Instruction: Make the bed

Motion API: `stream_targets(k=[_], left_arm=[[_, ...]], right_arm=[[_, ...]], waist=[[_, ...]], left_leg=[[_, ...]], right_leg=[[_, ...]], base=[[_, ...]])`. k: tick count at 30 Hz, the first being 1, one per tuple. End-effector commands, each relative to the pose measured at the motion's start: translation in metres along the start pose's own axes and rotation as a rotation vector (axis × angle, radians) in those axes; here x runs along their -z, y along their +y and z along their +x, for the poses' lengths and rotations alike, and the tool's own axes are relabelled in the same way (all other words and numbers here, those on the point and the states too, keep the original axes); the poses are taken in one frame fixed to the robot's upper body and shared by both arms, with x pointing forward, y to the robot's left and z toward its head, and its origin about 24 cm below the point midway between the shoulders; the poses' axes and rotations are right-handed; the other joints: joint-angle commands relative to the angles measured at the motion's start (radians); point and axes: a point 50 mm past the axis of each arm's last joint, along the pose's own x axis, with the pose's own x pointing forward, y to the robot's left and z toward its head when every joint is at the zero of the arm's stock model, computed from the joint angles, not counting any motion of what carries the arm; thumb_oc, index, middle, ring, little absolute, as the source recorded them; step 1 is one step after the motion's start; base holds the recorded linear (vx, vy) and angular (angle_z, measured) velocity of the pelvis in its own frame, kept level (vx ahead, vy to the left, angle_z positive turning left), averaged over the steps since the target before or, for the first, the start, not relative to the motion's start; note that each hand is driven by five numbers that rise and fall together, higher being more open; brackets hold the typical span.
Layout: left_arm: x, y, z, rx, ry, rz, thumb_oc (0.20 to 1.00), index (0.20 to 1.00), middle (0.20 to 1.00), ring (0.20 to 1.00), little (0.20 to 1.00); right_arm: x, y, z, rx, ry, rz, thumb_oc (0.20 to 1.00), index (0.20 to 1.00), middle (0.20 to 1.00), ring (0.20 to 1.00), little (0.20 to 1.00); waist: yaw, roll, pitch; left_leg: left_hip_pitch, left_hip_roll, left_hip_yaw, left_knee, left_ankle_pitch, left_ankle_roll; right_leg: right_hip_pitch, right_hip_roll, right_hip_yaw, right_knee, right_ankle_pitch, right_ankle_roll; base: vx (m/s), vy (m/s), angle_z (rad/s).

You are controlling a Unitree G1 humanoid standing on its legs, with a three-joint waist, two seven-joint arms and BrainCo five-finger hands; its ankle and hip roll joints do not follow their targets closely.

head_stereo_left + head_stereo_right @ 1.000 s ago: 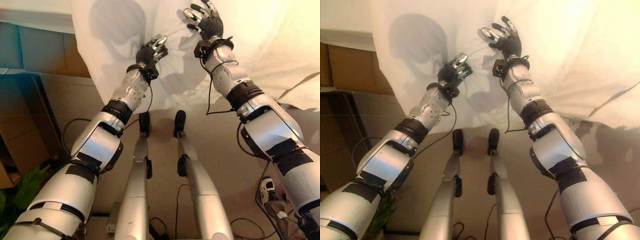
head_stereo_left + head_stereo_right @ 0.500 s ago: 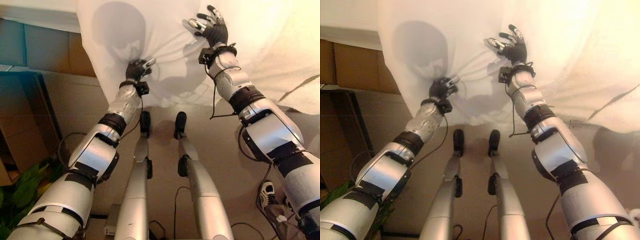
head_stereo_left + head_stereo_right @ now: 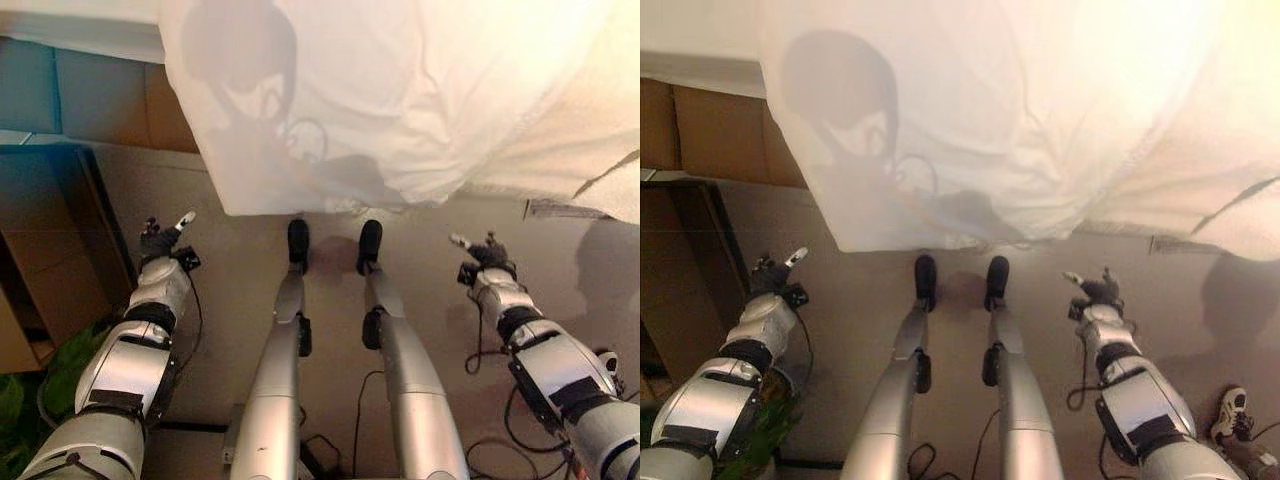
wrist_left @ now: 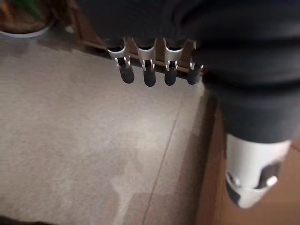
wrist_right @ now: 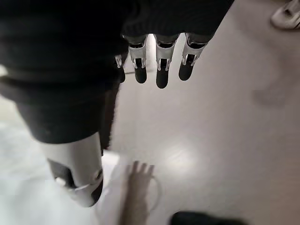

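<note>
- Left eye view: the white sheet (image 3: 400, 100) fills the upper part of the frame and hangs over the side of the bed, its lower hem falling just above the floor (image 3: 230, 290) at mid-frame.
- A second ago both hands were up on the sheet, the left bunching a fold and the right spread flat against it; now both have let go and dropped to the robot's sides.
- The left hand (image 3: 160, 238) sits at the left of the frame and the right hand (image 3: 484, 252) at the right, both well below the hem and touching no cloth.
- In each wrist view the fingers (image 4: 149, 70) hang straight and relaxed over bare floor, holding nothing; the right hand's fingers (image 5: 161, 65) look the same.
- The gathered creases around the left hand's grip have gone, and the sheet falls smoother; I judge this pull finished and a new reach to be next.
- Edges: the hem runs unevenly.
- Room: the floor below the hem is open; a brown cabinet (image 3: 60, 240) crowds the left side near the left hand, and a shoe (image 3: 1230, 410) lies lower right.
</note>
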Motion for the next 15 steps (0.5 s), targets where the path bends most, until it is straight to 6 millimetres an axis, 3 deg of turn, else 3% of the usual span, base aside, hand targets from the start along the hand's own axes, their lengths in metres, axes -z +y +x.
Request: stream_targets(k=[1,4,5,6,10,14,15], left_arm=[[0.028,0.019,-0.005,-0.046,0.054,-0.004,1.0,1.0,1.0,1.0,1.0],[0.053,0.024,-0.012,-0.043,0.111,-0.001,1.0,1.0,1.0,1.0,1.0],[0.052,0.023,-0.012,-0.04,0.107,-0.005,1.0,1.0,1.0,1.0,1.0],[0.071,0.025,-0.02,-0.032,0.148,0.003,1.0,1.0,1.0,1.0,1.0],[0.096,0.029,-0.032,-0.006,0.201,0.036,1.0,1.0,1.0,1.0,1.0],[0.13,0.052,-0.049,0.016,0.279,0.185,1.0,1.0,1.0,1.0,1.0],[0.144,0.061,-0.057,0.054,0.321,0.3,1.0,1.0,1.0,1.0,1.0]], right_arm=[[0.017,-0.04,0.005,0.104,0.046,-0.097,1.0,1.0,1.0,1.0,1.0],[0.041,-0.056,0.002,0.136,0.108,-0.113,1.0,1.0,1.0,1.0,1.0],[0.039,-0.056,0.002,0.137,0.103,-0.109,1.0,1.0,1.0,1.0,1.0],[0.053,-0.062,-0.001,0.142,0.129,-0.12,1.0,1.0,1.0,1.0,1.0],[0.07,-0.064,-0.006,0.116,0.138,-0.148,1.0,1.0,1.0,1.0,1.0],[0.103,-0.065,-0.02,0.067,0.176,-0.151,1.0,1.0,1.0,1.0,1.0],[0.116,-0.06,-0.027,0.016,0.191,-0.136,1.0,1.0,1.0,1.0,1.0]], waist=[[-0.022,0.032,0.037],[-0.019,0.039,0.037],[-0.021,0.038,0.037],[-0.016,0.043,0.037],[-0.016,0.047,0.037],[-0.022,0.04,0.037],[-0.024,0.034,0.037]], left_leg=[[-0.001,-0.05,0.045,0.122,-0.114,-0.002],[0.039,-0.046,0.038,0.151,-0.154,0.0],[0.017,-0.048,0.049,0.152,-0.131,0.006],[0.062,-0.044,0.04,0.173,-0.165,0.005],[0.119,-0.043,0.042,0.212,-0.185,0.013],[0.285,-0.052,0.035,0.272,-0.236,0.03],[0.394,-0.053,0.035,0.257,-0.22,0.04]], right_leg=[[0.041,-0.01,-0.01,-0.001,-0.004,0.113],[0.072,-0.006,0.003,0.044,-0.049,0.118],[0.051,-0.012,-0.006,0.043,-0.029,0.11],[0.084,-0.009,0.002,0.086,-0.073,0.115],[0.129,-0.017,-0.004,0.158,-0.116,0.112],[0.289,-0.019,0.005,0.257,-0.191,0.098],[0.4,-0.016,0.002,0.239,-0.179,0.085]], base=[[0.02,0.039,-0.05],[-0.02,0.023,-0.07],[0.03,0.015,-0.08],[-0.01,0.014,-0.06],[0.01,0.014,0.02],[0.01,0.002,0.07],[0.01,-0.007,0.06]])
